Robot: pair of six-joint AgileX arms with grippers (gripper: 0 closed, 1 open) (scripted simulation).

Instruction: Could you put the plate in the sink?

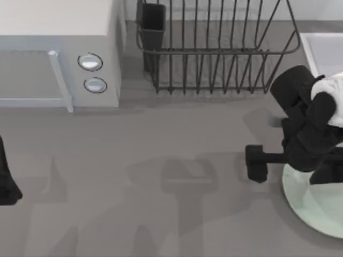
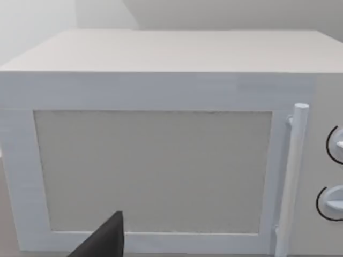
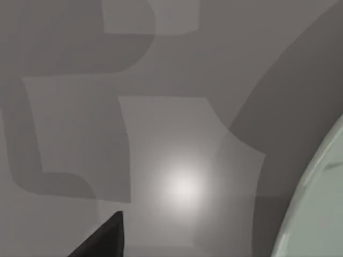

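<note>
The plate (image 1: pixel 316 211) lies flat on the tabletop (image 1: pixel 161 187) at the right edge, with the sink (image 1: pixel 321 51) just behind it at the far right. The right end effector (image 1: pixel 257 163) hangs beside the plate's left rim, so the plate lies to its right; whether its fingers are apart I cannot tell. The left arm is parked at the left edge, facing the microwave (image 2: pixel 161 160), far from the plate
</note>
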